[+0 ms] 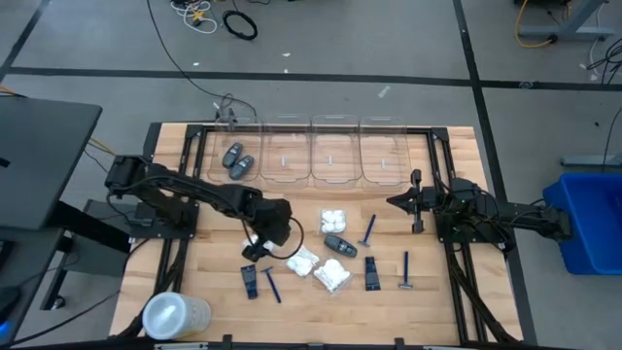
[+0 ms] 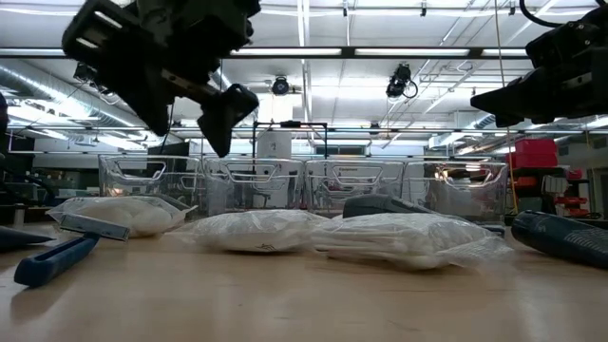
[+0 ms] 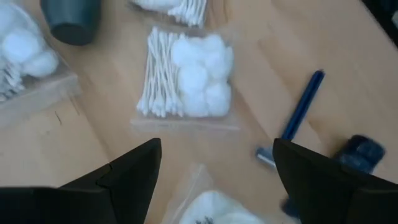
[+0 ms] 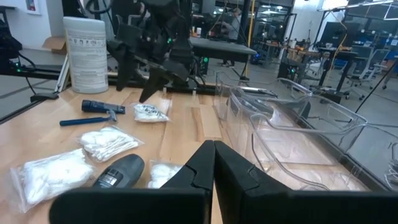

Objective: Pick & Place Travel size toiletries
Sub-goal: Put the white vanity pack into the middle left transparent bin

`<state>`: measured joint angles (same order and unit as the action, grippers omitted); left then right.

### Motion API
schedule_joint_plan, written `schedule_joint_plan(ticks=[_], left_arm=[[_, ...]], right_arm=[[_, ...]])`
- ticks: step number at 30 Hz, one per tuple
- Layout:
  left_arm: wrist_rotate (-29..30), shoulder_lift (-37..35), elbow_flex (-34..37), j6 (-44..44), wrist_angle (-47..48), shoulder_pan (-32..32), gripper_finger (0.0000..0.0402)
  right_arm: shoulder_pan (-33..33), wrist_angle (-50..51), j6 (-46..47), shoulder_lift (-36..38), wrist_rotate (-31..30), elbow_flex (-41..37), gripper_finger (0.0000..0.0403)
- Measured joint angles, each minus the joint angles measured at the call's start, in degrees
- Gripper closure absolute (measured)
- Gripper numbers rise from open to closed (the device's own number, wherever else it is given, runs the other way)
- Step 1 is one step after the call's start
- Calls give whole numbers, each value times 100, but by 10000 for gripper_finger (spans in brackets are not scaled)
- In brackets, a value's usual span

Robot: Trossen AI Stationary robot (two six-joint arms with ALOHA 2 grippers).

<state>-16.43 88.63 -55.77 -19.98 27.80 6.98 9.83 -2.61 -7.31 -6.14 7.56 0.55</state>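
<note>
Grey floor (image 1: 321, 39) with dark tape lines and loose cables (image 1: 240, 24); blue bin (image 1: 591, 219) at right (beside worktop); ceiling strip lights (image 2: 380, 52) on.
</note>
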Motion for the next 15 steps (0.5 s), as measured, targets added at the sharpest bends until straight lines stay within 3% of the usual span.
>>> schedule_joint_plan(ticks=[15], left_arm=[[-426,543,36,-355,-323,-339,84]], right_arm=[[0,-20,1,-108,3,1,389]])
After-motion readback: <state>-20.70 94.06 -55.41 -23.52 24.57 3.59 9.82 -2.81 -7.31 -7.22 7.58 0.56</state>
